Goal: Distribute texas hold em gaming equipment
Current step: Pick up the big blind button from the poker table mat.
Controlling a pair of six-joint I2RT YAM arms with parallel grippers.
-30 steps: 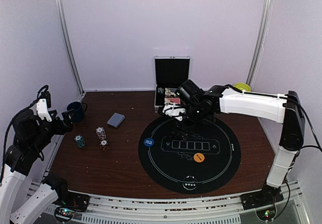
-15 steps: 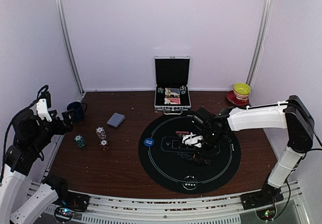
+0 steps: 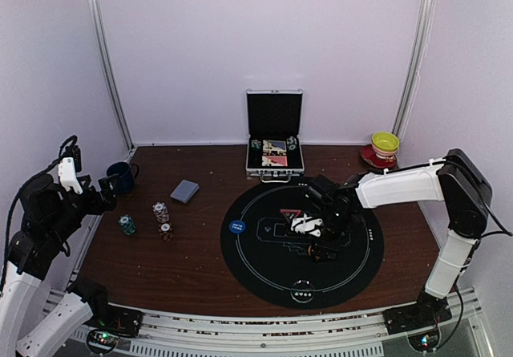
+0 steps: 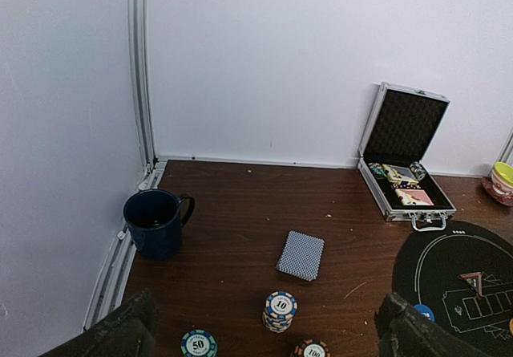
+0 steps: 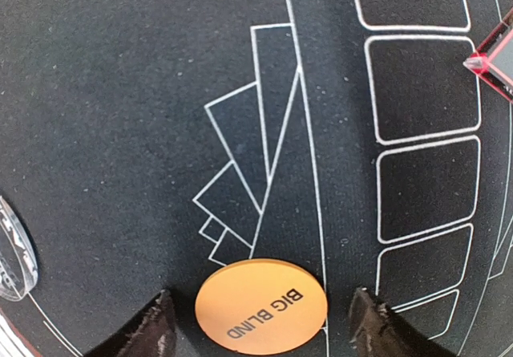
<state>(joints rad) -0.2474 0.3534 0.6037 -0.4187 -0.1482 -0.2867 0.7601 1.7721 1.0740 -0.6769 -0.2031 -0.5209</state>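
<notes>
An orange BIG BLIND button (image 5: 261, 300) lies flat on the black round mat (image 5: 120, 132). My right gripper (image 5: 260, 325) is low over it, one finger on each side, with a gap between each finger and the button. From above the button is hidden under the right gripper (image 3: 317, 241). A blue button (image 3: 236, 227) sits on the mat's left side. On the wood lie a blue-backed card deck (image 4: 300, 255) and chip stacks (image 4: 280, 310). My left gripper (image 4: 264, 329) hangs open, high at the table's left edge.
An open silver case (image 3: 275, 144) stands at the back, behind the mat. A dark blue mug (image 3: 120, 177) is at the far left. A yellow bowl on a red saucer (image 3: 383, 148) sits at the back right. A red-edged triangle (image 3: 290, 214) lies on the mat.
The right arm swung from the case down to the mat's centre and lowered over the orange button, its jaws narrowing. A red-edged triangle now lies on the mat. The left arm stayed still.
</notes>
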